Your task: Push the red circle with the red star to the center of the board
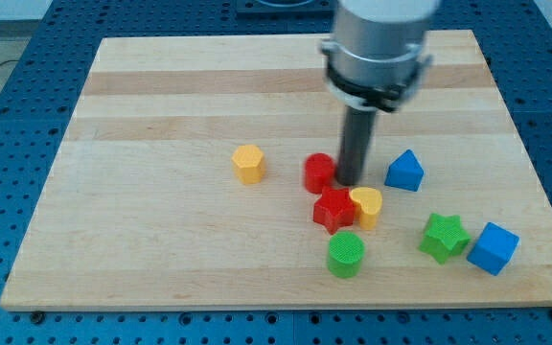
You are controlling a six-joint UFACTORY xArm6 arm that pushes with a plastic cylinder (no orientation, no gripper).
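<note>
A: Where is everything?
B: My tip touches the red circle's right side; the red star sits just below, near the wooden desk's centre. No claw exists.
A: Advice?
B: Push slowly leftward, keeping both smooth plastic blocks together.

The scene is bright and evenly lit, with soft light that seems to fall from above. The pale wooden desk shows no hard glare, only a mild sheen across its lighter planks. Shadows are short and faint, gathered close under each block; the green star and the blue cube cast small dark edges toward the view's bottom. The picture is low in resolution and a little soft throughout. The grey arm housing at the view's top looks blurred, and the dark rod beneath it is smeared at its outline.
</note>
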